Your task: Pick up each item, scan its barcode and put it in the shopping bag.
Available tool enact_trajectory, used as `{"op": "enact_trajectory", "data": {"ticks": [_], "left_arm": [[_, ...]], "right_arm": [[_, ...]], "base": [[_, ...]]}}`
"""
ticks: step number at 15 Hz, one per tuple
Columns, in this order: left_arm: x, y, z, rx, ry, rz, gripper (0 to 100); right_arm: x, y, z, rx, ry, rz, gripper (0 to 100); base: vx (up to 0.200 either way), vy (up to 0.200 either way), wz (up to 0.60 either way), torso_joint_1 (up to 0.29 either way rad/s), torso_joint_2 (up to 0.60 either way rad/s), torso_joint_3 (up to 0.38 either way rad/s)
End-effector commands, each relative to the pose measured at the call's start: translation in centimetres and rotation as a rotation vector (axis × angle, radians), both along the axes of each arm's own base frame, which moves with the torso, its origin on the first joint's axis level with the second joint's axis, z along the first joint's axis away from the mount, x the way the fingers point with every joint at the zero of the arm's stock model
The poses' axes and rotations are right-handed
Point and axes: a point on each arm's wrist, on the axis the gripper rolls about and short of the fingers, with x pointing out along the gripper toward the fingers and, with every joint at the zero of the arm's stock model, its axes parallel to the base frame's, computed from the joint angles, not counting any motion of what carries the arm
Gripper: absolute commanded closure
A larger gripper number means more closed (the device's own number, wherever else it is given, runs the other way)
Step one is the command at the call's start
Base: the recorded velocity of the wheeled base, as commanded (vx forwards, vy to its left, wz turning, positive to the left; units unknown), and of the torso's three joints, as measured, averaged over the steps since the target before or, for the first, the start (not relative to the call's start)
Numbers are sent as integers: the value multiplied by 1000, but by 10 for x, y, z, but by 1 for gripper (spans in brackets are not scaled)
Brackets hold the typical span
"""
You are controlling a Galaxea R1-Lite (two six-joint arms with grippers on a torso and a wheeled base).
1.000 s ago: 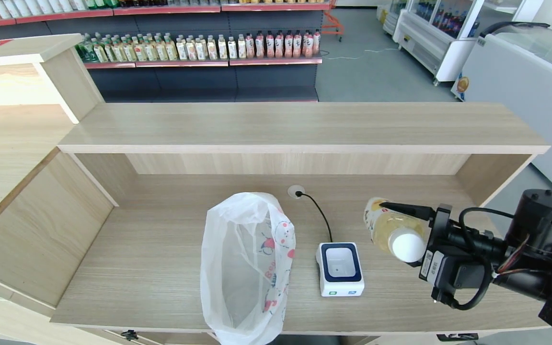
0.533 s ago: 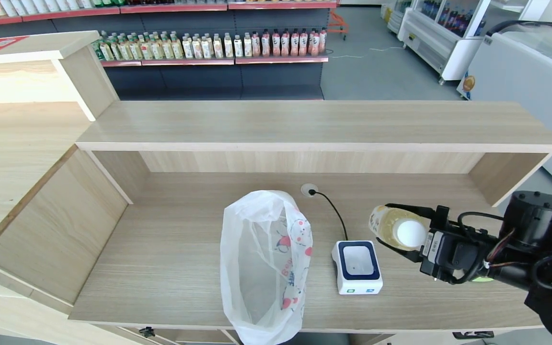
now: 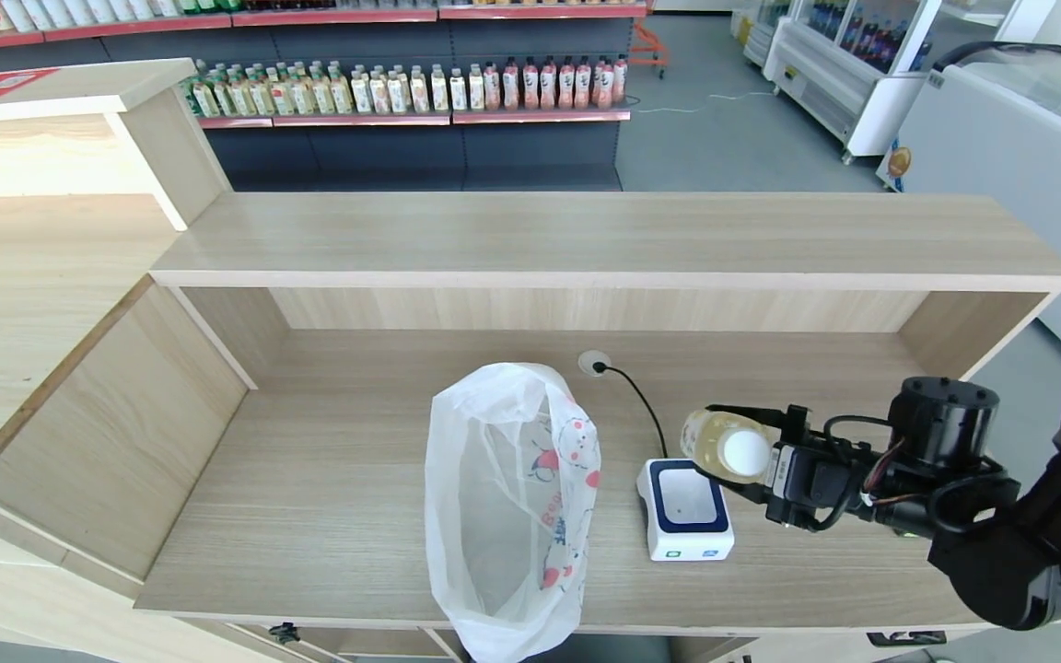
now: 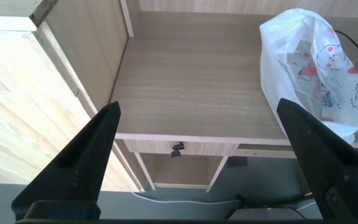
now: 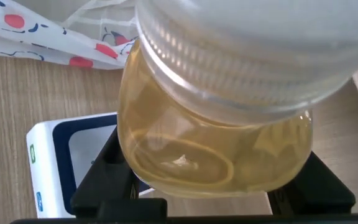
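Bottle (image 3: 724, 447): clear plastic with pale amber liquid and a white cap. It is held off the counter (image 3: 328, 497), lying roughly level, cap end toward the robot. It sits above the far right corner of the scanner (image 3: 685, 508). In the right wrist view the bottle (image 5: 216, 143) is in front of the scanner (image 5: 67, 162)'s white body and dark-framed window.

Shopping bag (image 3: 512, 497): white, translucent, with red print. It stands with its mouth open just left of the scanner, reaching nearer the counter's front edge than the scanner does.

Right gripper (image 3: 710, 442): clamped on the bottle body, one black finger on each side. The arm comes in from the right of the scanner, low over the counter.

Left gripper (image 4: 197, 124): fingers spread wide, nothing between them. It is held off the counter's front edge, well left of the scanner, with the shopping bag (image 4: 316, 68) in between.

Change over the last half second: the bottle was clear of the scanner on its right. It has shifted left with the right gripper and now overlaps the scanner's corner. Bag and scanner have not moved.

Behind the scanner, a black cable (image 3: 636, 405) runs to a port in the counter. Stocked store shelves (image 3: 402, 87) stand far beyond.
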Motion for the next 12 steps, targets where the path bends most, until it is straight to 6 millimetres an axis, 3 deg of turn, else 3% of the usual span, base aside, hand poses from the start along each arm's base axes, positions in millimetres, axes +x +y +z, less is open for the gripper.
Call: {"op": "enact_trajectory", "data": {"ticks": [1, 4, 12], "left_arm": [[0, 0, 0, 0, 0, 0, 0], [0, 0, 0, 0, 0, 0, 0], [0, 0, 0, 0, 0, 0, 0]], "right_arm": [[14, 5, -19, -3, 32, 20, 100], [22, 16, -28, 8, 31, 105, 100], [33, 16, -43, 6, 33, 149, 100]], "base": [[0, 0, 0, 0, 0, 0], [0, 0, 0, 0, 0, 0], [0, 0, 0, 0, 0, 0]]}}
